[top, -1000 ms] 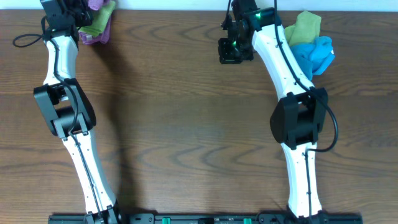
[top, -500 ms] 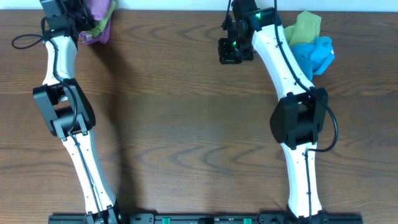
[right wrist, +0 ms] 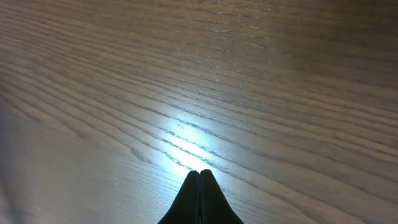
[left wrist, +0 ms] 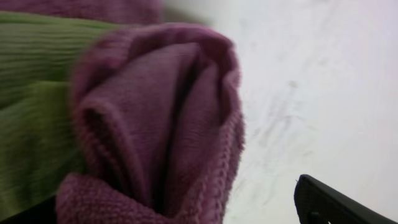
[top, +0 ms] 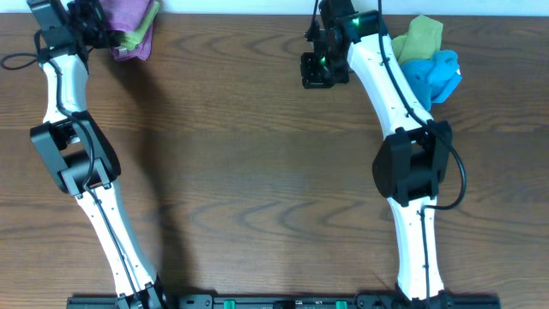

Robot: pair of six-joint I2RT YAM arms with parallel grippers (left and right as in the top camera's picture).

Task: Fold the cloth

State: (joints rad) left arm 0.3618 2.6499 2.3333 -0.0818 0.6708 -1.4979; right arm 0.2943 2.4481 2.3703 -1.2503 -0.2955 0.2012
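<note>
The mauve cloth (top: 129,19) lies bunched in folds at the table's far left corner, on top of a yellow-green cloth (top: 140,37). My left gripper (top: 96,24) stands open just left of it. In the left wrist view the cloth (left wrist: 161,118) fills the middle as a rolled bundle, and a dark finger (left wrist: 339,205) shows at each lower side, the left one partly hidden by it. My right gripper (top: 324,70) hangs over bare wood at the far middle, and its fingertips (right wrist: 199,175) are pressed together with nothing between them.
A yellow-green cloth (top: 425,36) and a bright blue cloth (top: 436,74) are piled at the far right, beside the right arm. A green cloth (left wrist: 31,93) shows under the right edge of the mauve bundle. A white wall (left wrist: 311,81) runs behind the table's far edge.
My left gripper has opened and let go of the mauve cloth, and the left arm has swung to the left. The right arm has not moved.
</note>
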